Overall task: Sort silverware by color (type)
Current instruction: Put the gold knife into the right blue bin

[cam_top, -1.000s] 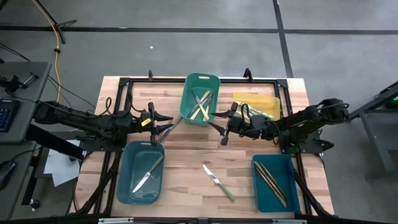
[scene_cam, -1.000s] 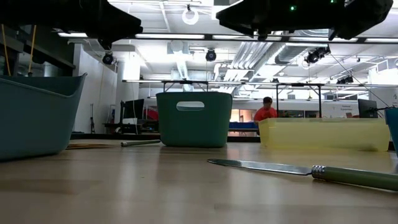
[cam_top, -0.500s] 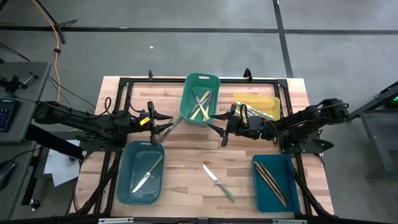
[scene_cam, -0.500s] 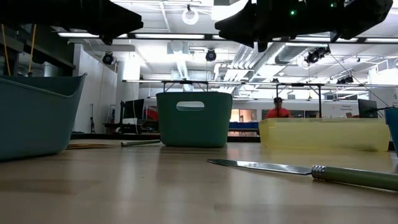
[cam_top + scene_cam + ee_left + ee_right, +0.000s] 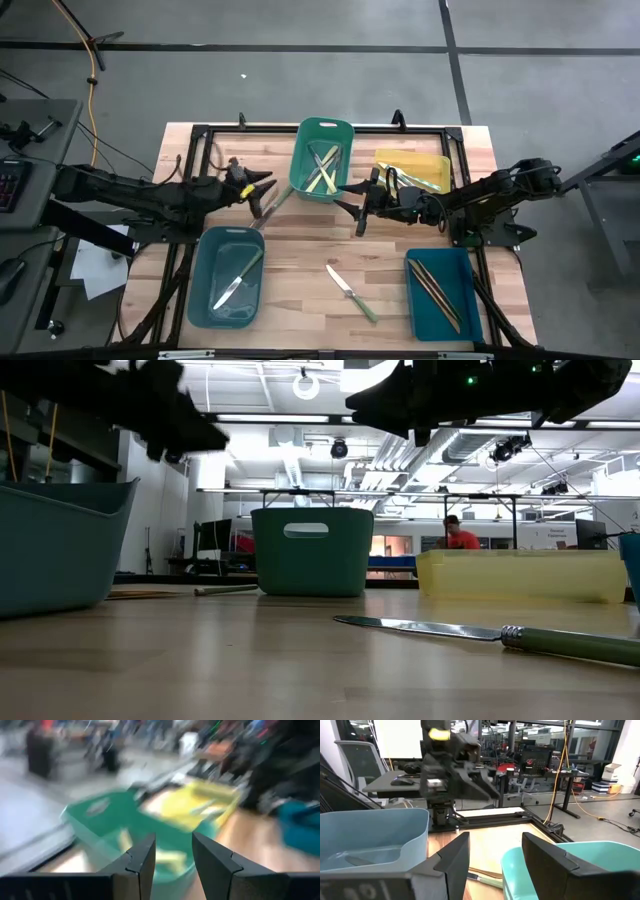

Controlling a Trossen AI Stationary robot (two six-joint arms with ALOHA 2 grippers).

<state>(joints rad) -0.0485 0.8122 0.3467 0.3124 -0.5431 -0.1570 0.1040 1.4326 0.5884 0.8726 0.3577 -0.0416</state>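
Note:
The silverware is spread out. Pale yellow and green-handled pieces lie in the green bin. One knife lies in the blue-grey bin, and dark brown pieces in the teal bin. A green-handled knife lies flat on the bare wood near the front. Another utensil lies flat on the table by the green bin's near left corner. My left gripper hovers open above that utensil, pointing toward the green bin. My right gripper hovers open on the bin's right, facing the left one. Both hold nothing.
A yellow bin stands at the far right beside the green bin. A black frame runs around the tabletop. A person shows in the room far behind the table. Bare wood lies between the two near bins.
My left gripper has swung and tipped toward the green bin and the table's far right, dropping a little, with its fingers still open. The silverware and bins have not moved.

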